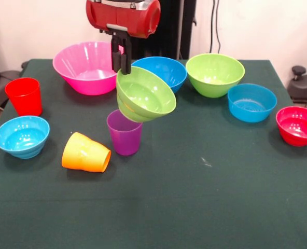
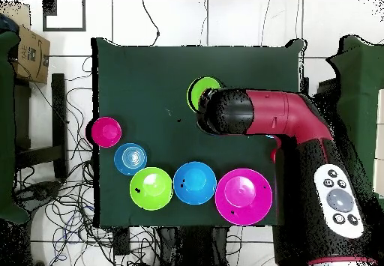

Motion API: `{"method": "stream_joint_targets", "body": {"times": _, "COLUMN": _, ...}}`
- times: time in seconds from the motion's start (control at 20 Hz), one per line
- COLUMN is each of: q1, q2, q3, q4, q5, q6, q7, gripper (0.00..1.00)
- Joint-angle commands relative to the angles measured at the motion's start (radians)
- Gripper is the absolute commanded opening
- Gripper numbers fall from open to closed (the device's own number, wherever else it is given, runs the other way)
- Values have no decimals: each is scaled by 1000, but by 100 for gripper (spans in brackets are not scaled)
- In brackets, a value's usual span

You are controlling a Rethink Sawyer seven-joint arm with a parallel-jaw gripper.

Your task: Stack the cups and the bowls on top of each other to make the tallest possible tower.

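My gripper (image 1: 121, 66) is shut on the rim of a small lime green bowl (image 1: 144, 95) and holds it tilted in the air. The bowl hangs just above and in front of the upright purple cup (image 1: 125, 134), and its lower edge overlaps the cup's rim in the front view. The orange cup (image 1: 86, 153) lies on its side left of the purple cup. The red cup (image 1: 24, 96) stands upright at the left. In the overhead view the held bowl (image 2: 201, 92) shows beside the arm (image 2: 247, 113), which hides the gripper and the cups.
A big pink bowl (image 1: 88, 66), a blue bowl (image 1: 164, 70) and a lime green bowl (image 1: 214, 74) stand along the far side. A small blue bowl (image 1: 252, 102) and a red bowl (image 1: 298, 125) sit at the right, a light blue bowl (image 1: 22, 136) at the left.
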Motion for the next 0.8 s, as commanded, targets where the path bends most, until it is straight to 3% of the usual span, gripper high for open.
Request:
{"method": "stream_joint_targets", "body": {"times": 0.05, "q1": -2, "q2": 50, "q3": 69, "q4": 25, "q5": -79, "q6": 68, "q7": -238, "gripper": 0}}
{"method": "stream_joint_targets", "body": {"times": 0.8, "q1": 0, "q2": 76, "q3": 74, "q4": 34, "q5": -108, "q6": 27, "q7": -201, "gripper": 0}}
